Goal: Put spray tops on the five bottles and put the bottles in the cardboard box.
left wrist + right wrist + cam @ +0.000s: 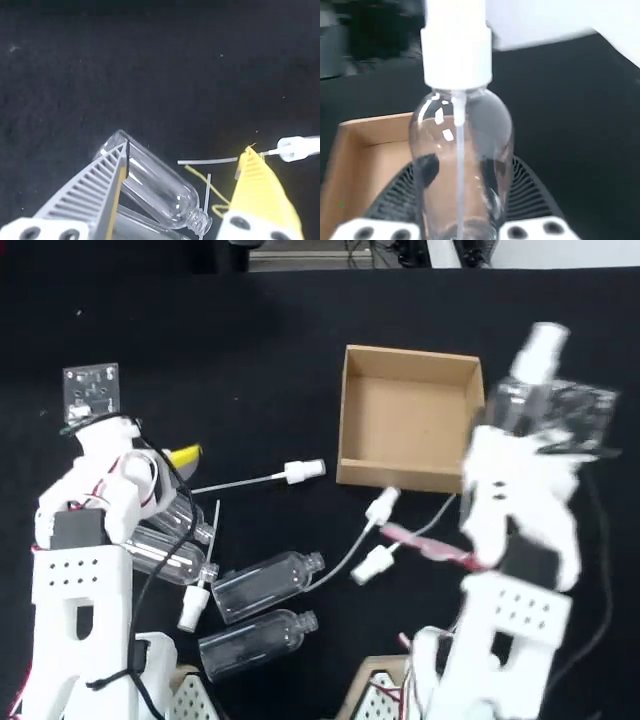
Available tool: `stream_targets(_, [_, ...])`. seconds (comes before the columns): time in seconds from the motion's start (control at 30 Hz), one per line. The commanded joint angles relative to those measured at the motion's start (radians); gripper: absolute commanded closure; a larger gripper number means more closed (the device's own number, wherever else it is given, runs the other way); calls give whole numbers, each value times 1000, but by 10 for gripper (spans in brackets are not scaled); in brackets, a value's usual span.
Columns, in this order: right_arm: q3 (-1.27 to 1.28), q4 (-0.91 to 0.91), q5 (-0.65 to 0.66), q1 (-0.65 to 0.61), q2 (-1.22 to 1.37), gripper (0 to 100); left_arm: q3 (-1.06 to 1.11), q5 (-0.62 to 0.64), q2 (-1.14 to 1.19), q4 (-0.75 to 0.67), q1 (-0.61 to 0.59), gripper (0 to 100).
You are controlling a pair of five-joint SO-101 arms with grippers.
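Note:
My right gripper [533, 405] is shut on a clear bottle [522, 390] with a white spray top [541, 344], held upright above the right wall of the cardboard box [357, 415]. In the right wrist view the bottle [461, 150] stands between black fingers [530, 192], with the box [360, 150] behind it. My left gripper [186, 149] is open over a capless bottle [157, 182] lying on the table at the left [185, 518]. Three more capless bottles [265, 585] lie nearby. Several loose spray tops [305, 471] lie between the bottles and the box.
The table is covered in black cloth. A red and white cable [430, 545] runs from the right arm's forearm toward the loose spray tops [378, 560]. Both arm bases stand at the near edge. Bare cloth lies behind the box.

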Motion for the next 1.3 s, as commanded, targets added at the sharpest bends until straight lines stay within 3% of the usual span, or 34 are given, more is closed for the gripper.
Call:
stream_targets(0.0, [-76,-91,2,190,151,987,44,-5,0,-71,-1,675])
stream_targets(0.2, [36,-470,2,328,432,987,142,107,0,-173,-1,675])
stream_targets(0.53, [70,-804,3,339,745,988,183,186,0,-180,-1,675])
stream_targets(0.77, [223,-1232,3,338,811,988,213,186,0,-207,1,675])
stream_targets(0.93, [239,-1356,3,341,898,988,262,186,0,-282,1,675])
stream_targets(1.27, [197,-1646,3,417,1155,988,263,186,0,-285,1,675])
